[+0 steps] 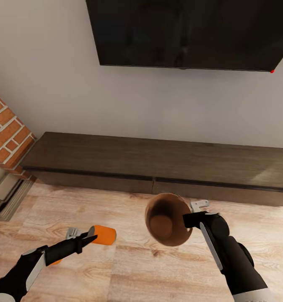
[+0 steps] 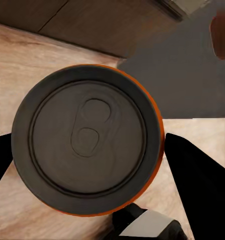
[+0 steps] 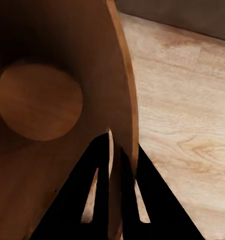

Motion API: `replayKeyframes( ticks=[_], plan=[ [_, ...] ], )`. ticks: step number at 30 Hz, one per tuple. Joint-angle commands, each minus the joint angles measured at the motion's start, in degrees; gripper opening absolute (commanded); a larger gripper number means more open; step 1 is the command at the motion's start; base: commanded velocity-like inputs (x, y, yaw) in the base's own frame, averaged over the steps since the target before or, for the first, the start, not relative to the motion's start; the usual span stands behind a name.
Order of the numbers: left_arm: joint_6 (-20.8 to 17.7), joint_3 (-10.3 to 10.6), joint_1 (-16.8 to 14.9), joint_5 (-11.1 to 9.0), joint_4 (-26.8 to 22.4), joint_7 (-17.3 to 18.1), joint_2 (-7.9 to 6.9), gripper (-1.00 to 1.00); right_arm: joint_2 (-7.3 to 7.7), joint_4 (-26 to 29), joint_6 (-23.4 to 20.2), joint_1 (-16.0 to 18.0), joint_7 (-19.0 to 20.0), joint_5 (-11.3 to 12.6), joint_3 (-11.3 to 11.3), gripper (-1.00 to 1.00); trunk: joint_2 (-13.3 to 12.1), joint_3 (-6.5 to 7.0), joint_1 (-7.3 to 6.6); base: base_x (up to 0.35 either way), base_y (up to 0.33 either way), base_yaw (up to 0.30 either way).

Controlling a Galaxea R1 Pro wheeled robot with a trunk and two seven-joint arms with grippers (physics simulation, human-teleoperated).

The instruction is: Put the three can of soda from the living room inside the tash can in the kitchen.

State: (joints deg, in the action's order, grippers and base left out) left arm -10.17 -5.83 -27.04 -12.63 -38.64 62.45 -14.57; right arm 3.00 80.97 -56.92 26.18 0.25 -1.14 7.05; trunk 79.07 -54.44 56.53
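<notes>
My left gripper [image 1: 90, 240] is shut on an orange can of soda [image 1: 104, 235], held on its side low over the wood floor. In the left wrist view its round grey top [image 2: 87, 145] faces the camera between the two dark fingers [image 2: 197, 180]. My right gripper [image 1: 190, 219] is shut on the rim of the brown tash can [image 1: 166, 220], which is lifted and tilted with its dark mouth facing up toward the head camera. The right wrist view shows the fingers [image 3: 100, 200] pinching the bin's wall [image 3: 125, 100], one inside and one outside. The can is left of the bin, apart from it.
A long dark low cabinet [image 1: 158, 165] runs along the wall right behind the bin. Above it hangs a black television [image 1: 191, 33]. A red brick chimney [image 1: 7, 134] stands at the left. A small orange patch [image 1: 55, 263] shows under my left arm.
</notes>
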Motion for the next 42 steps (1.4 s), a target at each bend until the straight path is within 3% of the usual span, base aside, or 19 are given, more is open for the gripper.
replayKeyframes(
  ticks=[1,5,12,14,21,33,38,42],
  plan=[
    [-0.15,0.01,-0.01,0.01,-0.17,0.7,-0.04,-1.0,-0.01,-0.87,0.21,0.01,0.32,1.32,0.04,-1.0,0.0,0.0,0.0,0.0,0.0,0.0],
    [-0.4,0.07,-0.02,-0.01,-0.34,4.56,-0.09,-1.0,-0.06,-2.87,0.62,0.01,0.29,1.32,0.11,-1.0,0.0,0.0,0.0,0.0,0.0,0.0],
    [-2.05,0.08,0.0,-0.03,-0.52,14.56,-0.11,-1.0,-0.71,-8.77,5.42,0.04,0.22,1.05,0.77,-1.0,0.0,0.0,0.0,0.0,0.0,0.0],
    [-3.43,0.23,-0.01,-0.03,-1.22,18.04,-0.04,-1.0,-1.91,-11.24,6.03,0.11,0.12,0.84,1.31,-1.0,0.0,0.0,0.0,0.0,0.0,0.0],
    [-5.31,0.37,-0.02,-0.11,-2.94,18.54,0.72,-1.0,-3.36,-14.12,7.36,0.28,0.03,0.8,1.39,-1.0,0.0,0.0,0.0,0.0,0.0,0.0],
    [-7.01,0.48,-0.02,-0.12,-5.14,18.58,5.59,-1.0,-3.53,-16.23,7.67,1.13,0.02,0.79,1.39,-1.0,0.0,0.0,0.0,0.0,0.0,0.0],
    [-10.98,0.37,-0.01,-0.12,-8.8,18.65,6.31,-1.0,-3.53,-16.31,7.68,1.15,0.02,0.79,1.39,-1.0,0.0,0.0,0.0,0.0,0.0,0.0],
    [-11.65,0.36,-0.01,-0.12,-9.7,18.67,6.42,-1.0,-3.54,-16.39,7.69,1.15,0.02,0.79,1.39,-1.0,0.0,0.0,0.0,0.0,0.0,0.0]
  ],
)
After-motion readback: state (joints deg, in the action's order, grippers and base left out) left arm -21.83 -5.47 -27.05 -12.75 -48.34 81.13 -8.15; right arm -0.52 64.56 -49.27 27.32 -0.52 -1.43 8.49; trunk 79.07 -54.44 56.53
